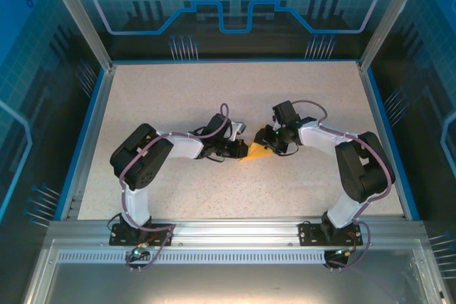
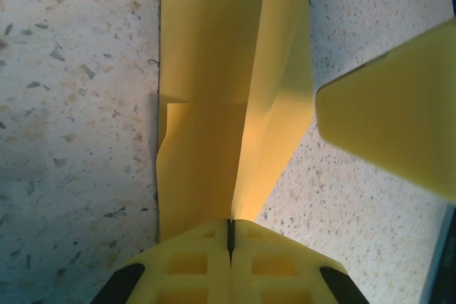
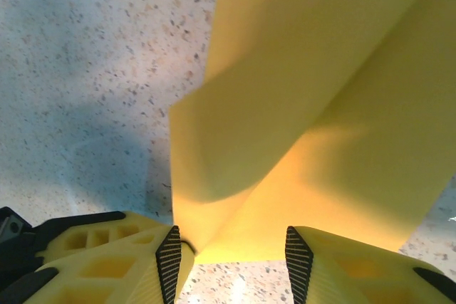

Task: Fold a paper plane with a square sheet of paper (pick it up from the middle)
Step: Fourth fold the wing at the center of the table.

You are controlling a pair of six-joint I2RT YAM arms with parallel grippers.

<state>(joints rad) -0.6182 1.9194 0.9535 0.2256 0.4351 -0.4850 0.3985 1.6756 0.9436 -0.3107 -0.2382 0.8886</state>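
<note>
Left claw (image 2: 230, 227) pinched shut on the folded paper (image 2: 214, 69) at bottom centre; right claw (image 3: 234, 243) half open astride it.

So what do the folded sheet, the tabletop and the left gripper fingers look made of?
Folded sheet: thin matte yellow paper, holding sharp creases.
Tabletop: pale speckled surface, probably laminate or stone-look composite; smooth, low sheen.
Left gripper fingers: yellow matte plastic with a cut-out lattice, possibly printed.
</note>
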